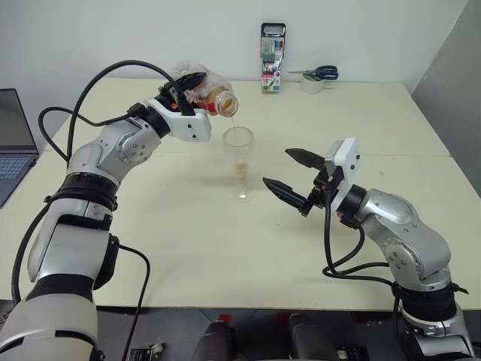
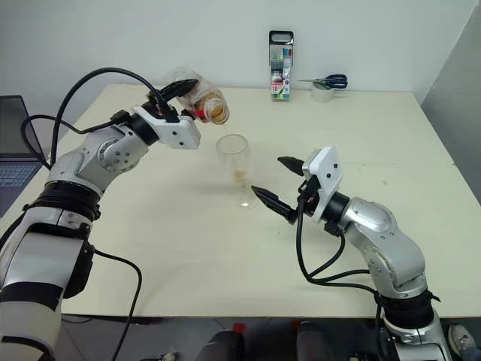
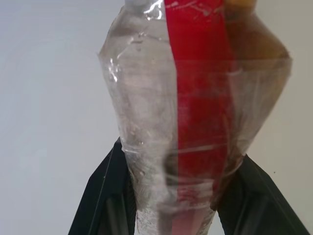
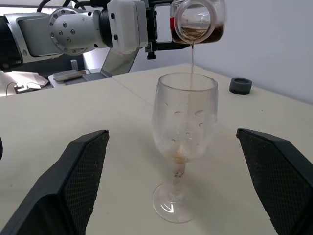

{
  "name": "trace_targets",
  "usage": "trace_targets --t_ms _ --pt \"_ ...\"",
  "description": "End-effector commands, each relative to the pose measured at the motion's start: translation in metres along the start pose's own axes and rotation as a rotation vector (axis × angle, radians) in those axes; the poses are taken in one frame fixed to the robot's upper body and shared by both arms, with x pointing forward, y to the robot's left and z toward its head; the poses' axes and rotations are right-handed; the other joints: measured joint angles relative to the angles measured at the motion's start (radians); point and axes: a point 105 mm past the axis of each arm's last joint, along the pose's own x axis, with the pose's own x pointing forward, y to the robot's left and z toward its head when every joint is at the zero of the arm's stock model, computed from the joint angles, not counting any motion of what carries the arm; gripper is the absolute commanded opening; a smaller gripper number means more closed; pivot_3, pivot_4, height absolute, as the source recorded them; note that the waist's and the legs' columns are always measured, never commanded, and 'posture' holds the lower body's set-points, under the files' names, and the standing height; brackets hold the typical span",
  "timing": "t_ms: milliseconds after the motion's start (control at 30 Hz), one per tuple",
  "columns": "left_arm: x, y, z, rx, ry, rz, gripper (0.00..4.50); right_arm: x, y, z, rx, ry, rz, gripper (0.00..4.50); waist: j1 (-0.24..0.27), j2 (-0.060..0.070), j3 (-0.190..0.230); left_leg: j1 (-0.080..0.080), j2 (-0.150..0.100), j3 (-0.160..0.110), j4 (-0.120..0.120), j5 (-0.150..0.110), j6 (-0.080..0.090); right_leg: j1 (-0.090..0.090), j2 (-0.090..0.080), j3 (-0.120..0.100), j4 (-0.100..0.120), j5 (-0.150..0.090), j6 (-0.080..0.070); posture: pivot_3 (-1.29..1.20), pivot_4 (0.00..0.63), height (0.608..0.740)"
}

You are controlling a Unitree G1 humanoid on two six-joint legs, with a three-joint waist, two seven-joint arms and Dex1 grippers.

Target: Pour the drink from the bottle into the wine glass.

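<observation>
Cream tabletop (image 1: 225,256) fills your head view. Your left gripper (image 1: 183,85) is clamped on the small clear plastic bottle with the red label strip (image 1: 209,94), tipped mouth-down above the clear stemmed wine glass (image 1: 240,162) at the table's middle. Your right gripper (image 1: 293,174) waits just right of the glass, fingers wide apart. The right wrist view shows the thin tea-coloured drink (image 4: 192,61) streaming in, a little pooled at the bowl's bottom.

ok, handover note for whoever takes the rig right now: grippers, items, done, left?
Left gripper: shut on the bottle, tipped over the wine glass.
Right gripper: open, empty, beside the glass, not touching.
Glass stands upright on the table.
Done: bottle uncapped and tilted; a thin stream of the drink is falling, a little pooled in the bowl.
Left: finish pouring, right the bottle.
</observation>
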Motion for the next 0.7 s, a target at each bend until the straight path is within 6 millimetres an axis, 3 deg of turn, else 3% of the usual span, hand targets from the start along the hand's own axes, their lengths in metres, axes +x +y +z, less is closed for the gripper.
trace_targets --t_ms 33,700 --pt "0.000 0.024 -0.003 0.034 0.001 0.061 1.69 -0.001 -0.002 0.013 -0.014 -0.075 -0.012 4.50 0.000 0.000 0.000 0.000 0.000 0.000 0.000 0.000 0.000 0.000 0.000 0.000 0.000 0.000 0.000 0.00 0.150 0.740" --pt "-0.003 0.025 -0.005 0.081 -0.006 0.050 1.69 0.000 0.010 0.010 0.029 -0.084 0.059 4.50 0.000 0.000 0.000 0.000 0.000 0.000 0.000 0.000 0.000 0.000 0.000 0.000 0.000 0.000 0.000 0.00 0.150 0.740"
